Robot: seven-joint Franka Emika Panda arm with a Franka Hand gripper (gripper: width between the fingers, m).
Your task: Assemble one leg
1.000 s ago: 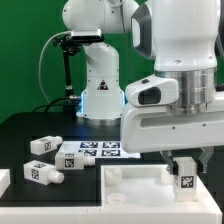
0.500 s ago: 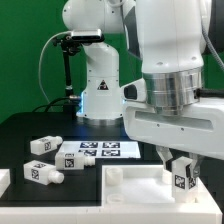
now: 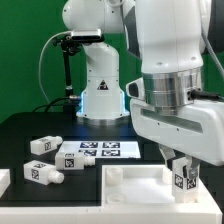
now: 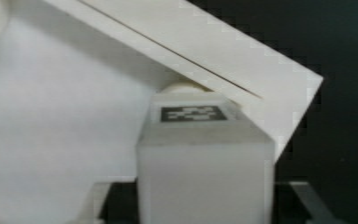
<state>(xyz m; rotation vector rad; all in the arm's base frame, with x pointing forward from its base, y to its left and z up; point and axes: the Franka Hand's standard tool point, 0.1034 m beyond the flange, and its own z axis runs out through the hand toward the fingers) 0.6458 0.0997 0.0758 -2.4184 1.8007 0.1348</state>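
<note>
My gripper [image 3: 180, 170] is shut on a white leg [image 3: 184, 181] with a black-and-white tag on its face. It holds the leg upright over the right corner of the large white rimmed panel [image 3: 130, 180]. In the wrist view the leg [image 4: 202, 150] fills the middle, its tagged end at the panel's corner [image 4: 247, 70]. Dark fingers [image 4: 119, 200] flank it on both sides. Three more legs lie on the black table at the exterior view's left, one further back [image 3: 44, 145], one in the middle and one nearer the front [image 3: 42, 172].
The marker board [image 3: 98, 152] lies flat behind the panel. The robot base [image 3: 100, 90] stands at the back centre. A white part [image 3: 4, 180] shows at the exterior view's left edge. A black stand with a cable [image 3: 65, 70] is behind.
The gripper with the leg has shifted a little and turned about its axis over the panel's right corner. The loose legs have not moved.
</note>
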